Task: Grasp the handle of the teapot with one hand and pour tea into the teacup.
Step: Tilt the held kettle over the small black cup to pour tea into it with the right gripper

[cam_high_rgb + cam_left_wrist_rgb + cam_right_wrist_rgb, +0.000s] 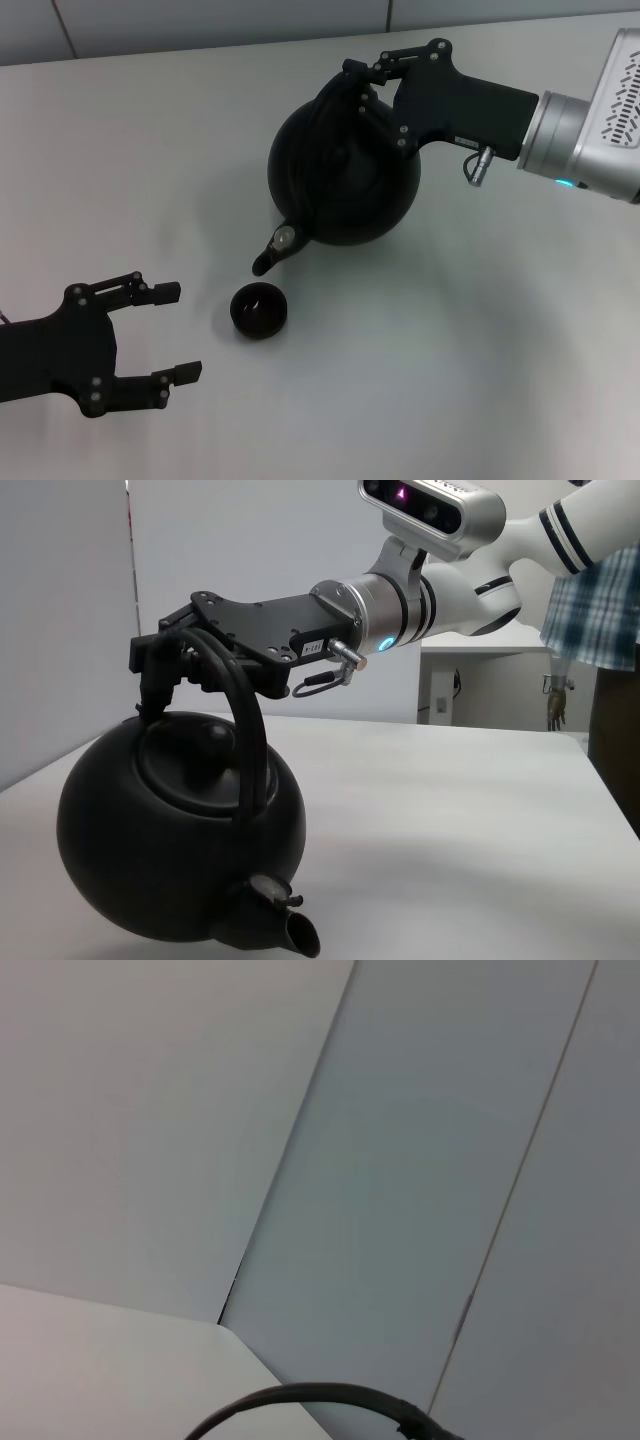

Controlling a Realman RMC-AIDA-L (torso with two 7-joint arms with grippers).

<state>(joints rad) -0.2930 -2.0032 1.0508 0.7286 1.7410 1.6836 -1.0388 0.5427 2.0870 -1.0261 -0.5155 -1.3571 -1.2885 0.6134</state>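
Two grippers show: the right gripper (362,82) clamps the teapot (340,185) handle, seemingly lifted, spout tilted toward the teacup (259,309) at seven o'clock; the left gripper (172,332) waits wide open.

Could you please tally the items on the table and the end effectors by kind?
Teapot: 1, tilted, spout toward the cup
Teacup: 1
End effectors: 2, the right end effector shut on the teapot handle, the left end effector open beside the cup
Total: 4
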